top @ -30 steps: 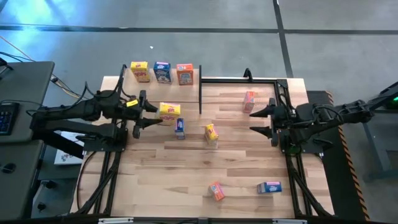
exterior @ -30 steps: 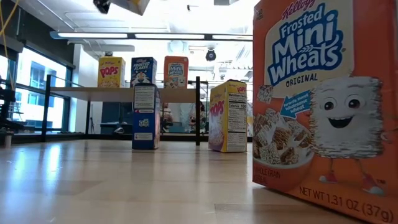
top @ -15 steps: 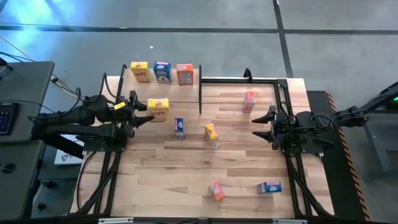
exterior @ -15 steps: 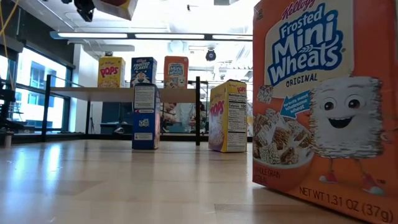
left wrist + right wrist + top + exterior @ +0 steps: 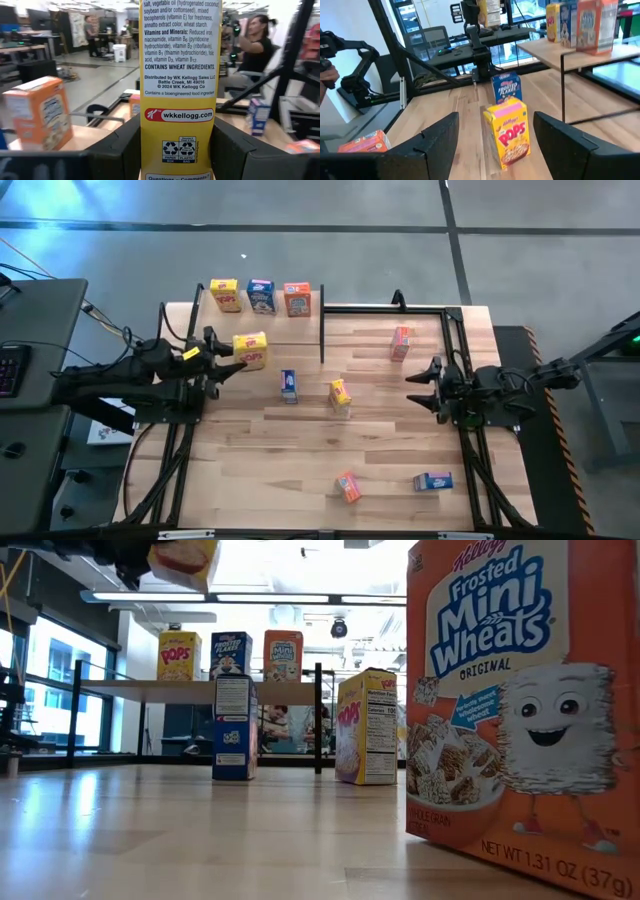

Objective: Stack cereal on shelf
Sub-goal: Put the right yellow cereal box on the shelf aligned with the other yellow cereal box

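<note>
The left gripper [image 5: 228, 357], clamped on a yellow box [image 5: 250, 348], has carried it nearer the shelf [image 5: 300, 325]; the right gripper [image 5: 421, 388] waits wide.

3 cereal boxes [image 5: 260, 296] are lined along the shelf's [image 5: 300, 325] far edge. A 4th box [image 5: 250, 349] is held above its near edge. 5 more boxes [image 5: 340, 394] are scattered across the table [image 5: 300, 460].

Three cereal boxes [image 5: 260, 296] upright on shelf [image 5: 300, 326], six elsewhere
</note>
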### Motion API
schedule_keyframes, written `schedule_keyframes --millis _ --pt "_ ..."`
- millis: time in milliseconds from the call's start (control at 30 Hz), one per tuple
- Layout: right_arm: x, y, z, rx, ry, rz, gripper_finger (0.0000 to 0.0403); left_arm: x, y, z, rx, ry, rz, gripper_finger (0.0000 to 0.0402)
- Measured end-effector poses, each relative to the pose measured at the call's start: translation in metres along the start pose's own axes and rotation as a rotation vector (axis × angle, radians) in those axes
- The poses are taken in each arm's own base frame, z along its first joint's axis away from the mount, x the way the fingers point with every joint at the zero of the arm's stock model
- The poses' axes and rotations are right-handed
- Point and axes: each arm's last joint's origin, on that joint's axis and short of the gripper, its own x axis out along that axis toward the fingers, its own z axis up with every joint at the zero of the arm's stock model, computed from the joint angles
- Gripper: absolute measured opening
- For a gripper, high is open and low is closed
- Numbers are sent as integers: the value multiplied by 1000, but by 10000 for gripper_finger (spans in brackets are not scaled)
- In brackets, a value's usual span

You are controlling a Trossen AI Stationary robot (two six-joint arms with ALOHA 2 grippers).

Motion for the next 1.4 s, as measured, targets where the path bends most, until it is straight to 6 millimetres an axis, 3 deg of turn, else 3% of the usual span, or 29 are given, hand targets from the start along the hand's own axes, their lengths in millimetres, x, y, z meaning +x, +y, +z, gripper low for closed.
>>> schedule_keyframes --millis 367,867,1100,1400 --pt "0 -6 -27 31 -8 2 248 1 2 -2 49 3 64 172" --pt "1 -7 -30 -5 -3 -9 248 1 3 -2 66 7 116 172" --pt "1 -6 -30 126 0 -2 248 0 5 -7 79 60 176 172" --pt "1 -6 -30 129 0 -1 248 -4 7 -13 93 115 214 172"
